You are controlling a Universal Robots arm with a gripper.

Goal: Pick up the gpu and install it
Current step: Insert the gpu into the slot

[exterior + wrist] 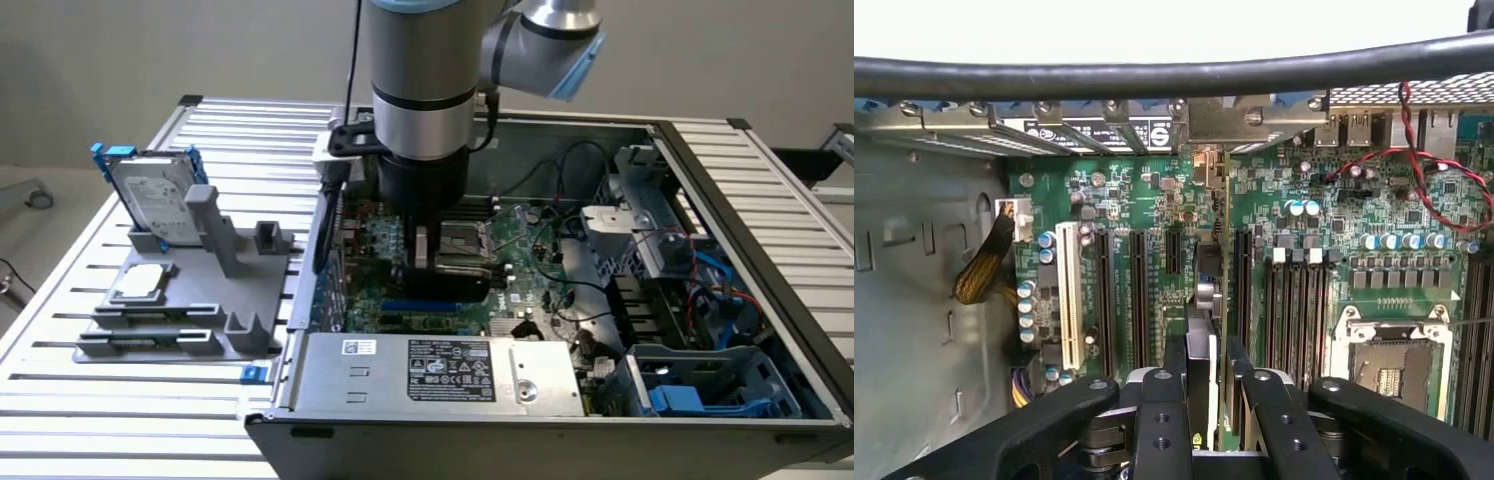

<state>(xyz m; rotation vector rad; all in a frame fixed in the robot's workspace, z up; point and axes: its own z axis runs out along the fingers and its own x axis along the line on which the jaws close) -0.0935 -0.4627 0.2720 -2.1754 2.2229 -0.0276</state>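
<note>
gripper clenched on gpu; card edge-on btwn jaws, at mobo slot.

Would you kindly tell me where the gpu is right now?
In the wrist view, the gpu stands edge-on in the gripper, over the motherboard, between the white slot and the CPU socket.

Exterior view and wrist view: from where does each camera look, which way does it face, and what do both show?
Exterior view: sits high beside the table, looks down into the open computer case; the arm shows.
Wrist view: sits on the wrist, looks along the end effector, shut on the gpu, toward the slots.
Both show the motherboard.
</note>
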